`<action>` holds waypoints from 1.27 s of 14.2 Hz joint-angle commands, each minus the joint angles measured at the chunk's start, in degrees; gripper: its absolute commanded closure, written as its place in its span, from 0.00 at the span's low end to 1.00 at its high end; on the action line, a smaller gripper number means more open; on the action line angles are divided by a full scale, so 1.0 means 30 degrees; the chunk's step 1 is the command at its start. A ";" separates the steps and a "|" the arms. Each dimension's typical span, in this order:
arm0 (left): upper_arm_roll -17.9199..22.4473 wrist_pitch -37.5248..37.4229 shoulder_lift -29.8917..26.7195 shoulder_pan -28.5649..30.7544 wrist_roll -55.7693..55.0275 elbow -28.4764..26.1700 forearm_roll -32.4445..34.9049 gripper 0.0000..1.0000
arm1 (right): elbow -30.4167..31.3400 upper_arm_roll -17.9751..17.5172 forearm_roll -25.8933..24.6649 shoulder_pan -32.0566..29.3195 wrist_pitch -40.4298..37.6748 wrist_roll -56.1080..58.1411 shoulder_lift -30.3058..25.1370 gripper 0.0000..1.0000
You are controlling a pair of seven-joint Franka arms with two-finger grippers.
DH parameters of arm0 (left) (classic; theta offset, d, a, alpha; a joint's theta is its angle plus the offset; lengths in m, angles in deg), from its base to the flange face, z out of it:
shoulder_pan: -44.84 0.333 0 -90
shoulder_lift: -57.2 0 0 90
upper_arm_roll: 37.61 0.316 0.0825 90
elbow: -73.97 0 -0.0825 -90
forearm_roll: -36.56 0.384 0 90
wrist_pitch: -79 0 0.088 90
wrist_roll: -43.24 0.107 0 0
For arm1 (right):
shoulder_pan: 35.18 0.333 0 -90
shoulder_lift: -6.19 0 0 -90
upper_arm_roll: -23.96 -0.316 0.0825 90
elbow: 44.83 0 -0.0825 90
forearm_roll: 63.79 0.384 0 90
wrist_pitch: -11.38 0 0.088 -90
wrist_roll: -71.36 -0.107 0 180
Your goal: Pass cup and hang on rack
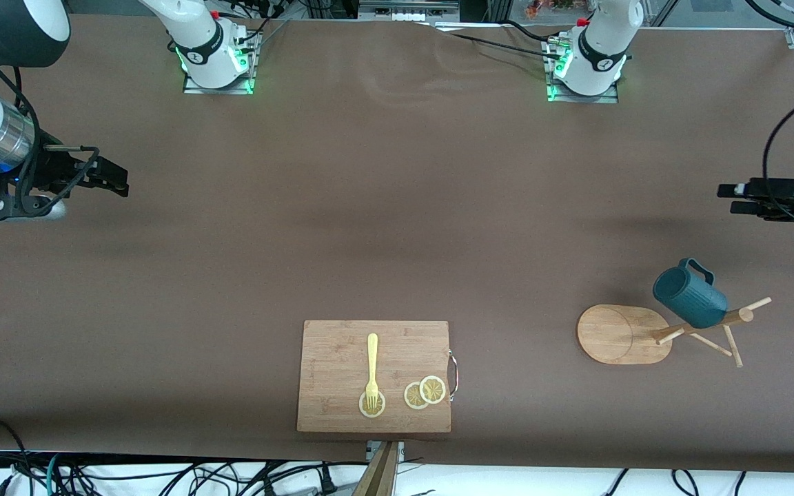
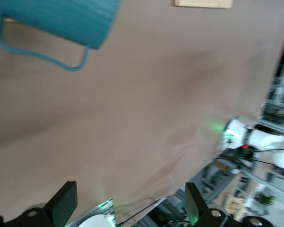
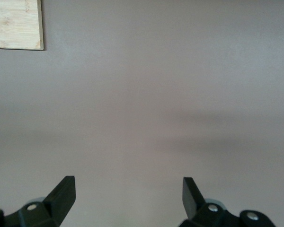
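Observation:
The dark teal ribbed cup (image 1: 688, 297) hangs tilted on a peg of the light wooden rack (image 1: 623, 334), which stands near the left arm's end of the table. The cup's body and loop handle also show in the left wrist view (image 2: 57, 19). My left gripper (image 1: 726, 197) is open and empty, up over the table's edge at that end, apart from the cup; its open jaws show in its wrist view (image 2: 128, 191). My right gripper (image 1: 121, 182) is open and empty over the table at the right arm's end, with bare table between its jaws (image 3: 128, 184).
A rectangular wooden cutting board (image 1: 374, 376) lies near the front edge with a yellow fork (image 1: 371, 372) and lemon slices (image 1: 425, 393) on it. Its corner shows in the right wrist view (image 3: 14, 23). Both arm bases stand along the back edge.

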 commanded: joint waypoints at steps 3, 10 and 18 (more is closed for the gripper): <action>0.0158 0.3358 -0.2210 -0.4110 -0.0765 -0.0180 0.5171 0.00 | -0.0267 -0.0294 -0.0056 -0.0319 -0.0130 0.0237 0.0041 0.00; 0.0216 0.8021 -0.4232 -0.6426 -0.0853 -0.0355 0.8890 0.00 | -0.0267 -0.0294 -0.0056 -0.0319 -0.0188 0.0237 0.0041 0.00; 0.0187 0.5971 -0.5992 -0.7280 -0.6769 -0.1614 0.9839 0.00 | -0.0267 -0.0294 -0.0056 -0.0319 -0.0188 0.0237 0.0041 0.00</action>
